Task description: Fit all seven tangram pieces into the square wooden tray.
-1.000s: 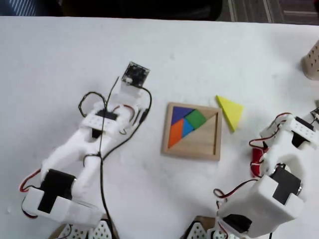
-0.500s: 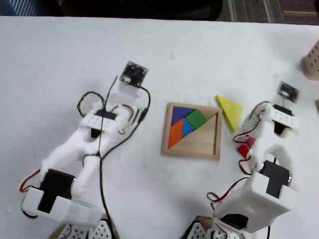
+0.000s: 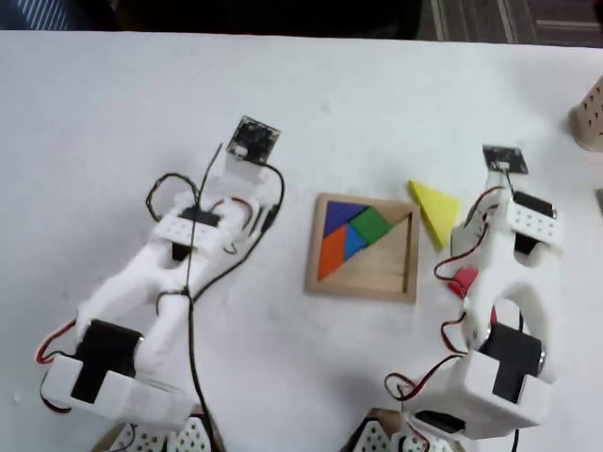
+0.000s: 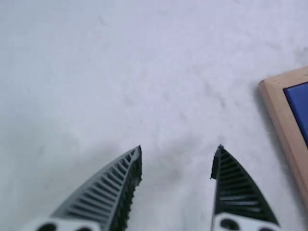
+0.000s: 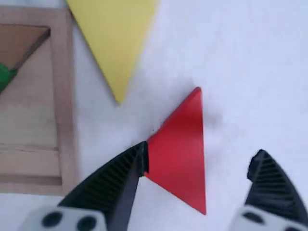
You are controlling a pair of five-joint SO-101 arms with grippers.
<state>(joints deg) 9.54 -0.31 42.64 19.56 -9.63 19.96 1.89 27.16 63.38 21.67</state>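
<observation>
at the left, the left gripper (image 4: pixel 179 150) hangs low over bare white table (image 3: pixel 113 104), its claw spread wide with nothing between the fingers. its wrist view catches just one corner of the wooden tray (image 4: pixel 276 115) and a sliver of the blue piece (image 4: pixel 298 106) at the frame edge. the high view hides those fingers under the arm's own wrist and cables.

in the middle of the table, the high view shows the tray (image 3: pixel 408 254) whole. the blue piece (image 3: pixel 339 217), orange piece (image 3: pixel 332 252), light blue piece (image 3: pixel 354 243) and green piece (image 3: pixel 371 224) are packed into its left part; a brown piece sits in the far right corner, and the rest is bare wood.

just right of the tray, the yellow triangle (image 3: pixel 436 209) lies flat on the table, close to the rim; whether it touches is hard to tell. in the right wrist view it is cut off at the frame edge.

from above, the red triangle (image 3: pixel 464 281) is mostly covered by the right arm. the right wrist view shows it plainly (image 5: pixel 180 149), flat on the table near the tray's outer side. the right gripper (image 5: pixel 199 161) is spread around it: one fingertip (image 5: pixel 137 161) touches its edge, the other stands clear.

a tan object (image 3: pixel 589 118) is cut off at the far right edge.
</observation>
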